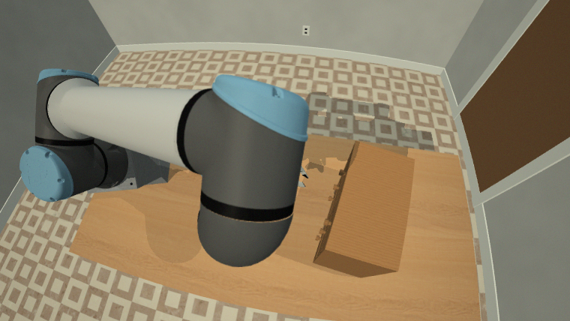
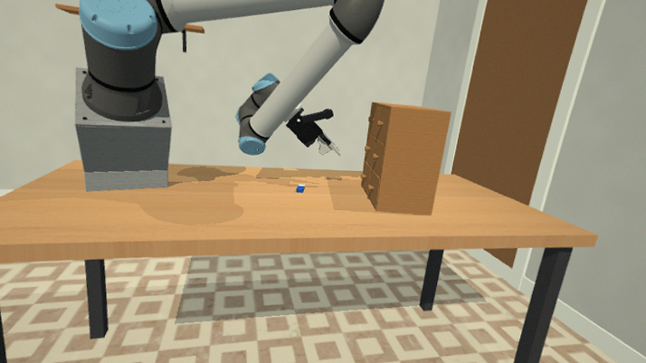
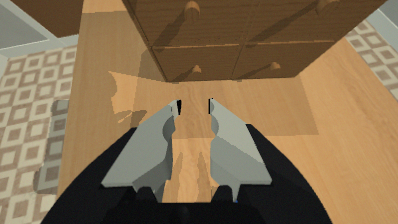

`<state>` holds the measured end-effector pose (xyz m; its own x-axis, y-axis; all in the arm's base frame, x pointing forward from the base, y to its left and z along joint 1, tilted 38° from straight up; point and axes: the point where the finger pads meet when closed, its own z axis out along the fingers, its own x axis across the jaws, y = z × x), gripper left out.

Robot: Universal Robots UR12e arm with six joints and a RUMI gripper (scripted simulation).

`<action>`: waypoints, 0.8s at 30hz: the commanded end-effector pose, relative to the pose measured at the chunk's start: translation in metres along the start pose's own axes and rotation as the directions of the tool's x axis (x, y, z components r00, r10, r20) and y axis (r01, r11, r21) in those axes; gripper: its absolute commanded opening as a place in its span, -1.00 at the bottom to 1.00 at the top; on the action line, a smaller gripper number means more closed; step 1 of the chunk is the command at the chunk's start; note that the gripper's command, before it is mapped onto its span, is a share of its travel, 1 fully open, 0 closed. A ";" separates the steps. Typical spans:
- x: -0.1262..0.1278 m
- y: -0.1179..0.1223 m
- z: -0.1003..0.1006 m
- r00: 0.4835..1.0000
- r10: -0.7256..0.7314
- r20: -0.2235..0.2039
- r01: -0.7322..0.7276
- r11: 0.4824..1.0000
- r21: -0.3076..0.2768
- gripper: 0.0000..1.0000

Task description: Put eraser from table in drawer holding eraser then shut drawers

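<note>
A small blue-and-white eraser [image 2: 300,189] lies on the table in front of the chest; in the wrist view only a speck of blue shows by the gripper's base. The wooden chest [image 1: 370,207] [image 2: 410,159] [image 3: 215,30] stands upright, its knobbed drawer fronts facing the arm. Its several drawers look shut, so what they hold is hidden. My gripper [image 1: 305,181] [image 2: 330,152] [image 3: 194,100] is partly open, with a narrow gap and nothing between the fingertips. It hangs above the table, tilted down towards the chest front and clear of the knobs.
The wooden table [image 1: 439,239] [image 2: 285,226] [image 3: 340,150] carries the chest and the arm's metal base block [image 2: 124,149]. The arm's elbow hides part of the table in the top view. Round knobs [image 2: 379,123] [image 3: 192,10] stick out from the drawer fronts.
</note>
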<state>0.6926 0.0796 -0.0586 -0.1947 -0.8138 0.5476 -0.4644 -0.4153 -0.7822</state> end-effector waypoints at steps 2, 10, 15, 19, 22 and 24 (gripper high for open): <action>0.000 -0.001 -0.002 1.000 0.000 0.000 0.000 1.000 -0.002 -0.61; 0.000 -0.002 -0.006 1.000 0.001 0.000 -0.001 1.000 -0.031 -0.61; 0.000 -0.003 -0.013 1.000 0.001 0.001 -0.001 0.997 -0.079 -0.61; 0.000 -0.004 -0.018 1.000 0.001 0.001 -0.001 0.993 -0.116 -0.61; 0.000 -0.004 -0.023 1.000 0.000 0.000 0.000 0.989 -0.145 -0.61; 0.000 -0.005 -0.027 1.000 0.001 0.001 0.000 0.985 -0.175 -0.61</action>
<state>0.6766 0.0891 -0.0499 -0.1937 -0.8133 0.5486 -0.5677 -0.3631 -0.7388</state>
